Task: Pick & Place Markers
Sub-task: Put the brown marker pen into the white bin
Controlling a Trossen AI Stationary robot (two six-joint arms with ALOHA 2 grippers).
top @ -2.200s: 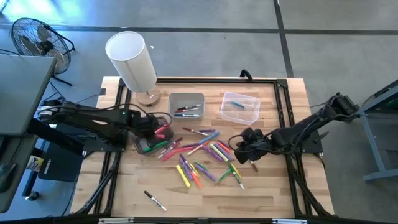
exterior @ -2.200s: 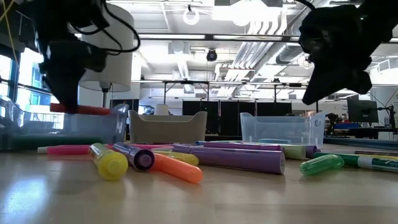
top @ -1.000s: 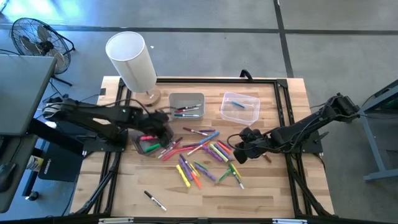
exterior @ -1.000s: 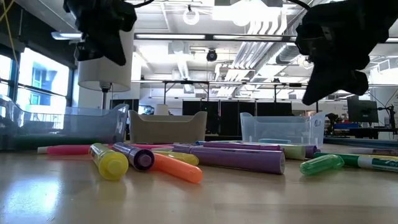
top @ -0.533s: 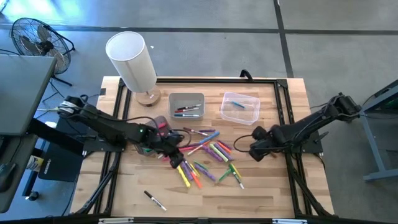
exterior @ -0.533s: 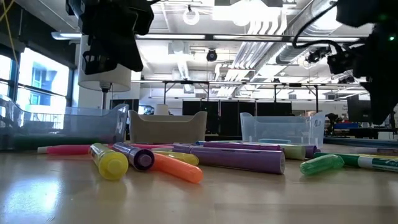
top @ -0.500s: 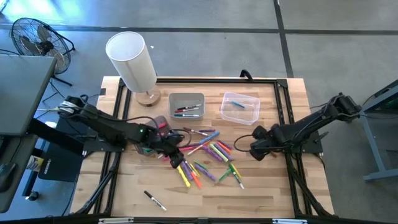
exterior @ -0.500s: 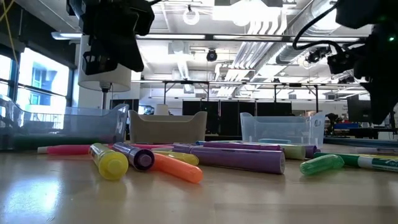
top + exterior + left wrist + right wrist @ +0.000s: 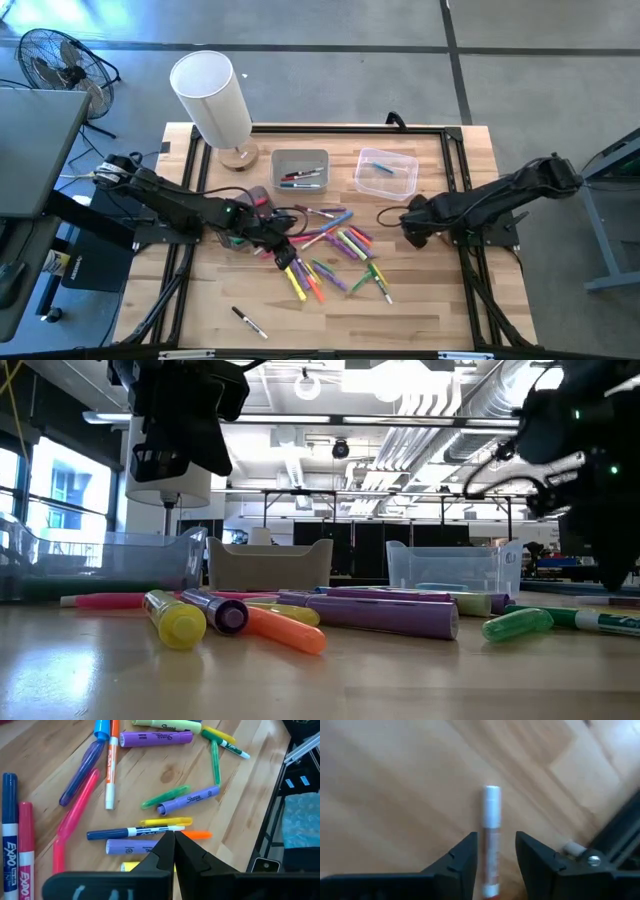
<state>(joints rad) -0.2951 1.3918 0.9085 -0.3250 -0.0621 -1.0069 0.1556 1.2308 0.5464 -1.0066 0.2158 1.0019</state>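
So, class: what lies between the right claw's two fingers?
A white marker with reddish print lies on the bare wood between the open right claw's fingers, seen in the right wrist view.

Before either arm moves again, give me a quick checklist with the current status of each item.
1. Left tool shut and holding nothing: ok. Its fingers meet tip to tip above the loose markers.
2. Left tool over the pile: ok. In the high view it sits at the pile's left edge.
3. Right tool open: ok. A gap shows between its fingers.
4. Right tool lined up on a target: ok. A white and red marker lies lengthwise in that gap on the bare wood.
5. That marker gripped: not ok. The fingers stand apart on either side of it.
6. Grey bin and clear bin reachable: ok. Nothing covers either; both already hold markers.
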